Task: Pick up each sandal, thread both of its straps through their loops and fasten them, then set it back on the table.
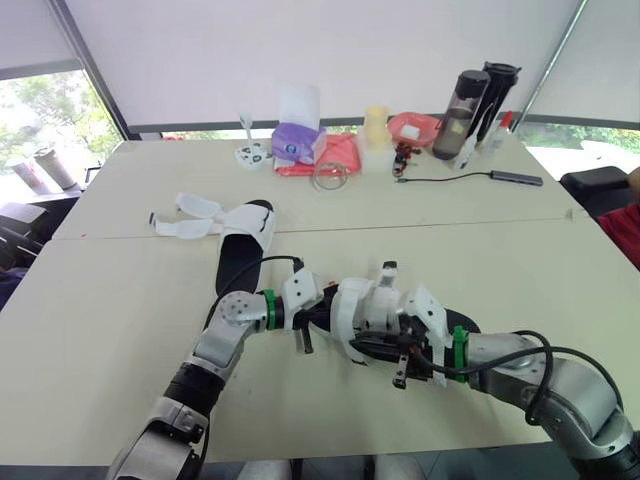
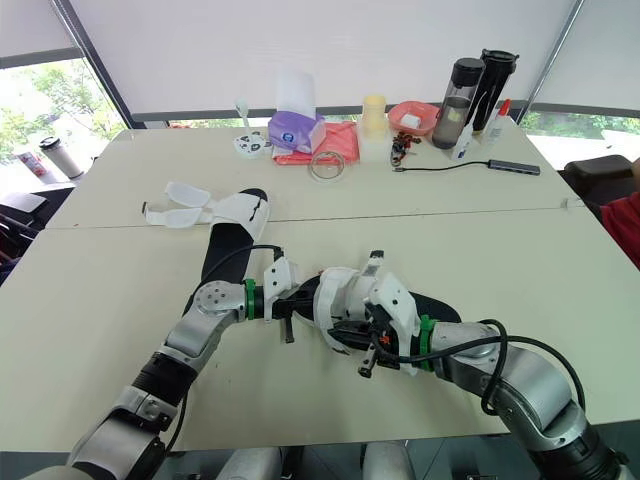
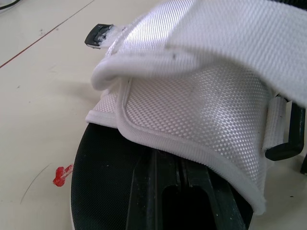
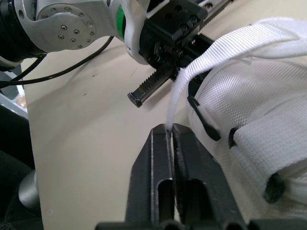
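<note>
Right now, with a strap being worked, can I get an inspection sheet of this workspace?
Surface: cream table, seam across it, small red mark.
Job's things: near sandal between the arms, its strap not yet fastened; far sandal flat, straps open.
Clutter: tissue box, tape roll, yellow cup, red bowl, two dark bottles along the far edge.
End effectors: right end effector shut on the strap; left end effector at the near sandal's sole.
Cables: black cable to a hub, far side.
Surroundings: blinds, windows, a person's red sleeve at the right.
</note>
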{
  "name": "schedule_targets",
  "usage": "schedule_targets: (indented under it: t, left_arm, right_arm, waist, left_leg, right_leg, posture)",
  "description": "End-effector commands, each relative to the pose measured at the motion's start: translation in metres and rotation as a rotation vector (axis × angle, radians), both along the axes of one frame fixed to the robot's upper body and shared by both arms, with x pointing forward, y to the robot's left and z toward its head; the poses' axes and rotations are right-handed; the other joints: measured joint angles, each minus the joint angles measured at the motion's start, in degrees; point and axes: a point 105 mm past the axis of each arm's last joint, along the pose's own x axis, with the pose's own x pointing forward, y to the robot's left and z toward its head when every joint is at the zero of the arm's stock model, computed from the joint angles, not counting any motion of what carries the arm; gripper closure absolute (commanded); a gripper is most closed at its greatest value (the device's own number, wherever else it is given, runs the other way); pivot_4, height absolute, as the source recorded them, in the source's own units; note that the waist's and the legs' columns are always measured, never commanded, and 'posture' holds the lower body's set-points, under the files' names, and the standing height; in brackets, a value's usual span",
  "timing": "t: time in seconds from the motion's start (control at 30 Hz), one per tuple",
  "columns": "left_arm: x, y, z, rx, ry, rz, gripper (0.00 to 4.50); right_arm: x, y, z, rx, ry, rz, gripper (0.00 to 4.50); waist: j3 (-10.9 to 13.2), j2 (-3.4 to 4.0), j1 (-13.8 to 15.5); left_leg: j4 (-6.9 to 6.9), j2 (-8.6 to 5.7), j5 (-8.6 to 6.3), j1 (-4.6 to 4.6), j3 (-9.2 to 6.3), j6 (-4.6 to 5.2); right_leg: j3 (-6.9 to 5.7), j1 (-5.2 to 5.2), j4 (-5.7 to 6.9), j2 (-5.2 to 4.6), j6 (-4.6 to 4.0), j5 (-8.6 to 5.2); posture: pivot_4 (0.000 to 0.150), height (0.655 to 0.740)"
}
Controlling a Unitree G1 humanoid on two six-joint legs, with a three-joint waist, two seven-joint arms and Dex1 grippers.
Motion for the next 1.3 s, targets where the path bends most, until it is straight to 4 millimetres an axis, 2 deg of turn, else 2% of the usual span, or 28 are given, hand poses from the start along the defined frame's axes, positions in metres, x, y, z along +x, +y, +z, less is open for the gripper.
schedule_targets:
  t: [0.03, 0.1, 0.23, 0.4, 0.53, 0.63, 0.9, 1.07, 1.17, 1.3]
  left_arm:
    - [-0.01, 0.002, -0.027, 0.068, 0.089, -0.013, 4.5]
    - [-0.01, 0.002, -0.027, 0.068, 0.09, -0.011, 4.5]
    - [-0.01, 0.004, -0.028, 0.072, 0.09, -0.007, 4.5]
    - [-0.01, 0.002, -0.028, 0.072, 0.089, -0.012, 4.5]
    - [-0.01, 0.001, -0.028, 0.074, 0.088, -0.017, 4.5]
    - [-0.01, 0.0, -0.029, 0.075, 0.087, -0.02, 4.5]
    - [-0.01, 0.001, -0.029, 0.074, 0.083, -0.01, 4.5]
    - [-0.01, 0.003, -0.029, 0.074, 0.084, -0.002, 4.5]
    - [-0.01, 0.004, -0.029, 0.072, 0.084, 0.004, 4.5]
    - [-0.011, 0.002, -0.03, 0.071, 0.084, 0.006, 4.5]
  right_arm:
    - [-0.001, 0.002, 0.003, 0.008, -0.012, 0.013, 4.46]
    - [0.0, 0.001, 0.009, 0.033, -0.023, 0.011, 4.46]
    - [-0.004, 0.004, 0.037, 0.178, -0.004, 0.037, 4.46]
    - [0.016, 0.006, 0.07, 0.316, -0.021, -0.024, 4.46]
    - [0.026, 0.006, 0.077, 0.34, -0.006, -0.053, 4.46]
    - [0.034, 0.007, 0.078, 0.353, 0.007, -0.077, 4.46]
    - [0.047, -0.003, 0.049, 0.258, 0.051, -0.12, 4.46]
    - [0.045, -0.007, 0.043, 0.243, 0.075, -0.113, 4.46]
    - [0.04, -0.008, 0.049, 0.301, 0.113, -0.1, 4.46]
    - [0.035, -0.009, 0.047, 0.31, 0.161, -0.096, 4.46]
  waist:
    - [0.0, 0.0, 0.0]
    - [0.0, 0.0, 0.0]
    - [0.0, 0.0, 0.0]
    - [0.0, 0.01, -0.1]
    - [0.0, 0.0, 0.0]
    - [0.0, 0.02, 0.0]
    - [0.0, 0.02, 0.0]
    - [0.0, 0.02, -0.1]
    - [0.0, 0.02, 0.0]
    - [0.0, 0.02, 0.0]
  left_leg:
    - [0.0, 0.0, 0.0, 0.0, 0.0, 0.0]
    - [0.01, 0.0, 0.0, 0.0, 0.01, 0.0]
    - [0.0, 0.0, 0.0, 0.0, 0.0, 0.0]
    - [0.01, 0.01, 0.0, 0.01, -0.01, 0.0]
    - [0.0, 0.0, 0.0, 0.0, -0.03, 0.0]
    - [-0.04, -0.01, -0.01, 0.0, -0.02, 0.02]
    - [-0.01, -0.02, 0.0, 0.01, 0.0, 0.02]
    - [-0.01, -0.02, -0.01, 0.01, -0.01, 0.02]
    - [-0.01, -0.01, -0.01, 0.0, -0.01, 0.02]
    - [-0.02, -0.01, -0.01, 0.0, -0.01, 0.02]
  right_leg:
    - [0.0, 0.0, 0.0, 0.0, 0.0, 0.0]
    - [0.0, 0.01, 0.0, 0.0, 0.01, -0.01]
    - [0.0, 0.01, 0.0, 0.0, 0.01, 0.0]
    - [0.0, 0.01, 0.02, 0.0, -0.04, 0.03]
    - [0.0, 0.01, 0.0, 0.01, -0.06, 0.03]
    - [0.0, -0.02, 0.01, 0.01, -0.01, 0.05]
    - [0.0, 0.0, 0.02, 0.01, 0.09, 0.11]
    - [0.0, 0.0, 0.02, 0.01, 0.12, 0.12]
    - [0.0, -0.01, 0.02, 0.01, 0.13, 0.13]
    - [0.0, -0.01, 0.01, 0.01, 0.13, 0.13]
  posture:
    - [0.15, 0.74]
    - [0.15, 0.74]
    - [0.15, 0.74]
    - [0.15, 0.74]
    - [0.15, 0.74]
    - [0.15, 0.74]
    - [0.15, 0.74]
    - [0.15, 0.74]
    - [0.15, 0.74]
    - [0.15, 0.74]
